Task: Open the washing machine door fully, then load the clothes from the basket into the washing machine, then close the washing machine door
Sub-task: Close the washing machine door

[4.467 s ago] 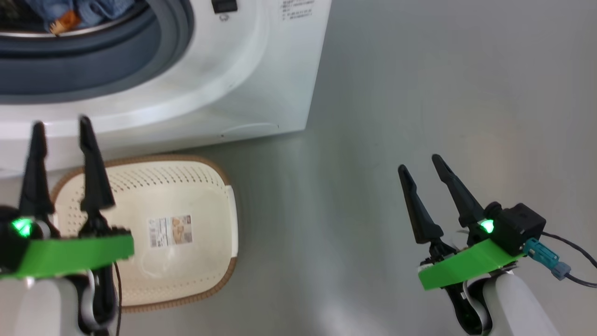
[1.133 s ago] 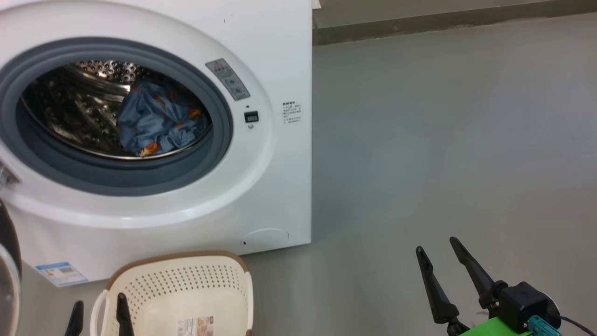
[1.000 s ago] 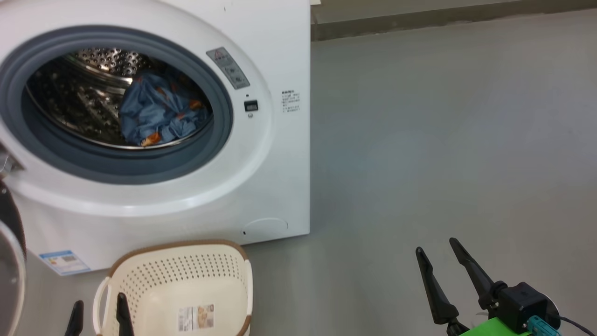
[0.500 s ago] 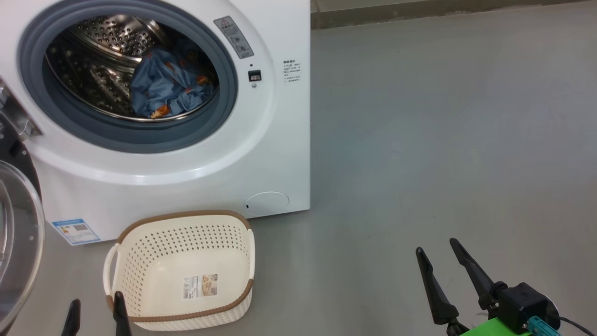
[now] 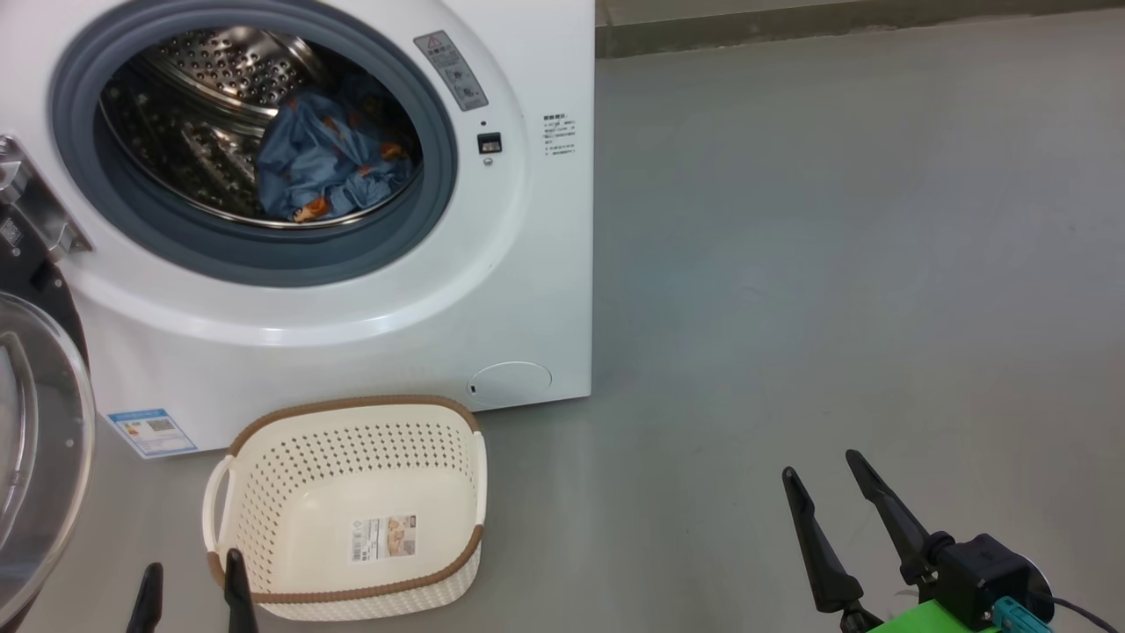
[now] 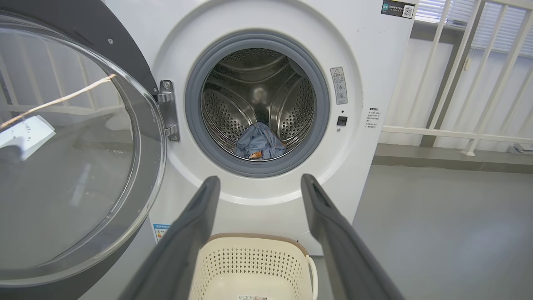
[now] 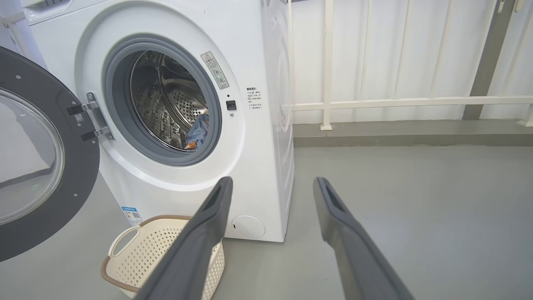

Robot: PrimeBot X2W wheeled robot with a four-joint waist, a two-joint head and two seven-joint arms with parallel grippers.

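Floor (image 5: pixel 835 264): grey, smooth. Railing (image 7: pixel 395 101): white bars. Kerb (image 7: pixel 416 139): grey, low, under Railing. Wall (image 7: pixel 416 50): white panels behind.

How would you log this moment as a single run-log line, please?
door: open wide | clothes: inside drum | basket: holds no clothes | left pincer: open, empty | right pincer: open, empty | remaining: close door

No wording is legible. On the washing machine (image 5: pixel 527 290), a grey sticker (image 5: pixel 450 69) with a red warning triangle sits at upper centre, with small print (image 5: pixel 559 134) to its right. The blue label (image 5: pixel 154 431) at lower left is perhaps an energy rating. The printed sticker (image 5: pixel 385 538) in the basket (image 5: pixel 352 448) is unreadable.
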